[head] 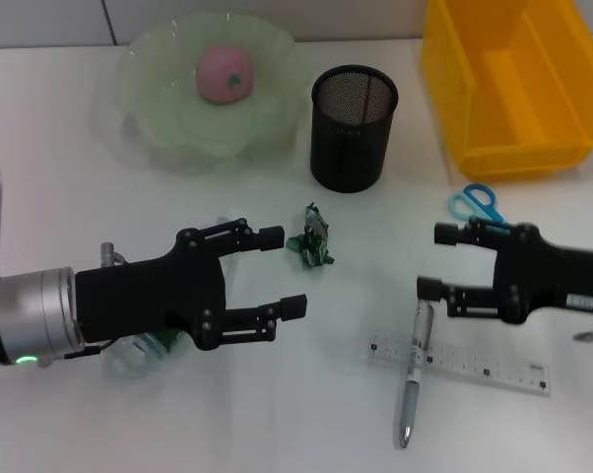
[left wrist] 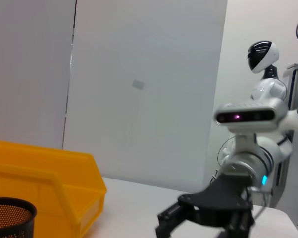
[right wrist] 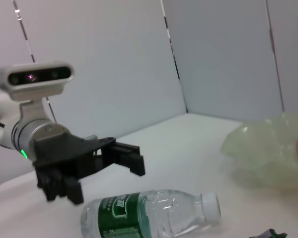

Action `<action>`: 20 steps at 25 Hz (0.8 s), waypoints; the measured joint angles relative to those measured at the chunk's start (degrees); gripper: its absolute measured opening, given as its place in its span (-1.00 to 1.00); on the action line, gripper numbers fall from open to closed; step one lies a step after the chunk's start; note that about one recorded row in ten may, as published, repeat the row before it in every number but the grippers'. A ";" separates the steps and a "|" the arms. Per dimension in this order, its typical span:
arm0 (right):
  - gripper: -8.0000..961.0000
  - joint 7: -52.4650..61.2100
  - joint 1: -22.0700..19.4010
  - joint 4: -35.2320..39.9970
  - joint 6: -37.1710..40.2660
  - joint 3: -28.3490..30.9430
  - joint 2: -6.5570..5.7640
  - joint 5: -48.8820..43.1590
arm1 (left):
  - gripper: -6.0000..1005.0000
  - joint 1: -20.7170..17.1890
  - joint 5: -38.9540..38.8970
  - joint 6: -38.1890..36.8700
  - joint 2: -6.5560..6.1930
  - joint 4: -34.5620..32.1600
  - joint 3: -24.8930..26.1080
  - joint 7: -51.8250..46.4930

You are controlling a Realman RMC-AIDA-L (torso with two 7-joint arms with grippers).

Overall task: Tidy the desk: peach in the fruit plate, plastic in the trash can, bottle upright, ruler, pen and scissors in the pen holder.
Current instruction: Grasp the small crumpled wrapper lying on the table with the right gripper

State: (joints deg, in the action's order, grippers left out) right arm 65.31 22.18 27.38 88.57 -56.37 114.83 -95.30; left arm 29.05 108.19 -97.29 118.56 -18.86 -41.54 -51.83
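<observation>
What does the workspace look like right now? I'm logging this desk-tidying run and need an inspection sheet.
Surface: white table.
Job's things: peach in green fruit plate; mesh pen holder empty; bottle lying down; plastic scrap, scissors, ruler, pen on table.
Clutter: yellow bin.
Grippers: left gripper open above bottle; right gripper open near pen.
Cables: thin ones on the robot's arms, one by the wall.
Surroundings: grey wall panels.

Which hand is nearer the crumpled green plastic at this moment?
Left. The left hand is open with its fingertips near the green plastic, but well above it. The right hand, also open, is farther off across the table, over the pen and ruler.
</observation>
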 joint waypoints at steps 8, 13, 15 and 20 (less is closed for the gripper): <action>0.70 22.27 7.76 12.28 -1.29 0.38 -0.15 -13.85 | 0.59 -0.30 0.00 0.11 0.00 -0.02 0.01 1.45; 0.70 28.68 15.31 13.91 -2.67 0.11 0.28 -23.43 | 0.59 -0.50 0.00 0.35 0.00 0.06 0.15 2.06; 0.70 30.12 17.76 13.96 -3.10 0.05 0.47 -25.89 | 0.59 -0.59 0.00 0.50 0.00 0.08 0.15 2.09; 0.70 31.93 23.22 14.15 -3.17 -0.25 1.42 -30.59 | 0.59 -0.95 0.00 0.63 0.00 0.12 0.14 2.09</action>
State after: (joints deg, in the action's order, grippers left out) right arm 97.24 45.41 41.53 85.41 -56.62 116.26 -125.90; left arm 28.11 108.19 -96.66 118.56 -18.74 -41.40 -49.74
